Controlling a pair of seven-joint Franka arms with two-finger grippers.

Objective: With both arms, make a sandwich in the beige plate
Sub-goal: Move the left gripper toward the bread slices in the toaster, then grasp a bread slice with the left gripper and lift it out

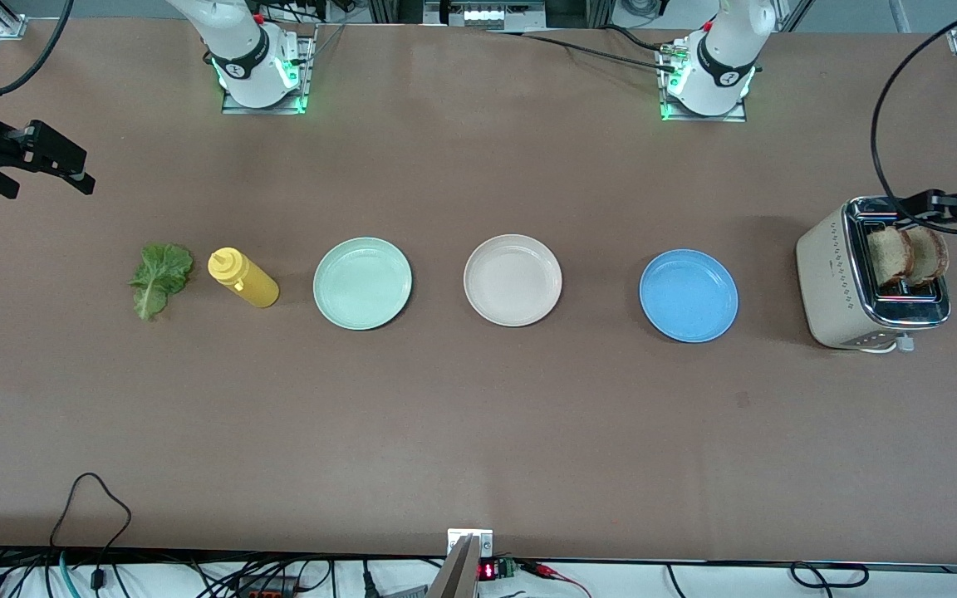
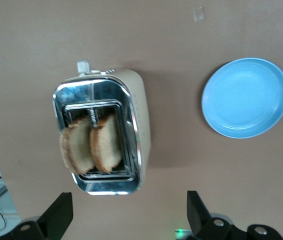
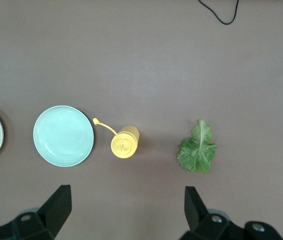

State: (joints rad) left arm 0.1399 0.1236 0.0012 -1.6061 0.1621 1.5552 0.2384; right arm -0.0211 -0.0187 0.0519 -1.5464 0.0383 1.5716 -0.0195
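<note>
Three plates sit in a row across the table: a mint-green plate (image 1: 362,283), the beige plate (image 1: 512,279) in the middle, and a blue plate (image 1: 689,296) toward the left arm's end. One lettuce leaf (image 1: 160,277) lies flat at the right arm's end, its stem end pointing toward the front camera, beside a single yellow squeeze bottle (image 1: 242,277). Two toasted bread slices (image 1: 906,255) stand upright, side by side, in the toaster (image 1: 869,278) near the blue plate. The left gripper (image 2: 126,212) hangs open above the toaster; the right gripper (image 3: 126,212) hangs open over bare table near the leaf
</note>
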